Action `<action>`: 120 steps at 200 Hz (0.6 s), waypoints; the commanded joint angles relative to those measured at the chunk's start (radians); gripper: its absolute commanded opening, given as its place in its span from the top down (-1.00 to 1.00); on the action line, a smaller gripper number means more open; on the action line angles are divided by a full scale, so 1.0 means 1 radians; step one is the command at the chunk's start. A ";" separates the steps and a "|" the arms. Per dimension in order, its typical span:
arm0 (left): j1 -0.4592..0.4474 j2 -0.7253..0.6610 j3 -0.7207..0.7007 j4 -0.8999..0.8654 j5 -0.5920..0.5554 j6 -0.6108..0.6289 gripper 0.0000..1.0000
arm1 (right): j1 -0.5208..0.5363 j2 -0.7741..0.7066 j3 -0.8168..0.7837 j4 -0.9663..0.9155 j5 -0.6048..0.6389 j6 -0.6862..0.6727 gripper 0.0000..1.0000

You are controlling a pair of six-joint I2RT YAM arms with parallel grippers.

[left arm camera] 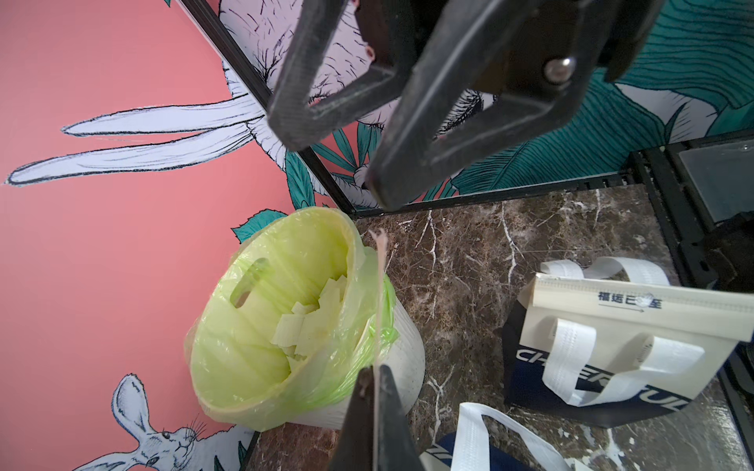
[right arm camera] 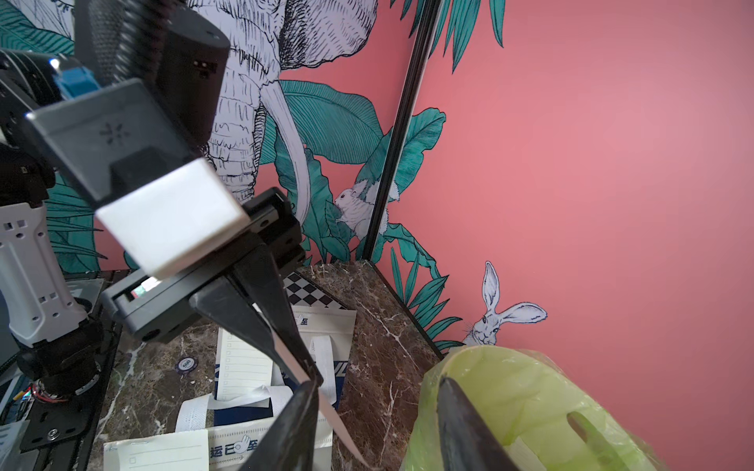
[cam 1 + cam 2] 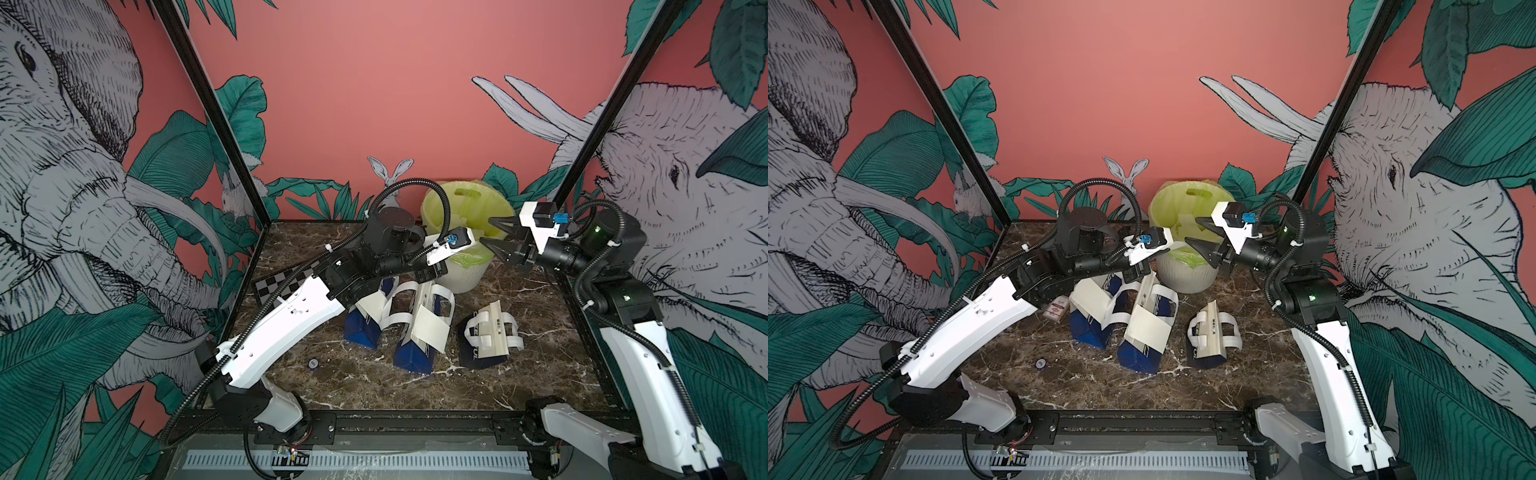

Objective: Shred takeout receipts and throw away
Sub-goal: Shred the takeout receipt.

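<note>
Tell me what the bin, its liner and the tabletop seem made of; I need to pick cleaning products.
Bin: likely moulded plastic, matt white, with fine vertical ribs. Liner: thin plastic film, pale green, translucent and crinkled. Tabletop: polished brown marble or a marble-look laminate; white veins, slight sheen.

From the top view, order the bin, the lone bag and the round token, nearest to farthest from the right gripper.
1. Bin: back, beside the right gripper.
2. Lone bag: middle right.
3. Round token: front left.
</note>
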 commanded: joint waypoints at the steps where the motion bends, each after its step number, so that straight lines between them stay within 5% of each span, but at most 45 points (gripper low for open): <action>1: 0.004 0.005 0.040 -0.018 0.006 0.026 1.00 | 0.027 0.015 0.033 0.001 -0.044 -0.063 0.16; 55: 0.004 0.015 0.058 -0.026 -0.035 0.035 1.00 | 0.059 0.012 0.007 -0.051 -0.061 -0.138 0.16; 86: 0.003 0.020 0.062 -0.042 -0.059 0.054 1.00 | 0.059 -0.047 -0.012 -0.073 0.037 -0.190 -0.09; 120: 0.003 0.026 0.065 -0.056 -0.057 0.056 1.00 | 0.060 -0.061 -0.022 -0.084 -0.023 -0.170 -0.12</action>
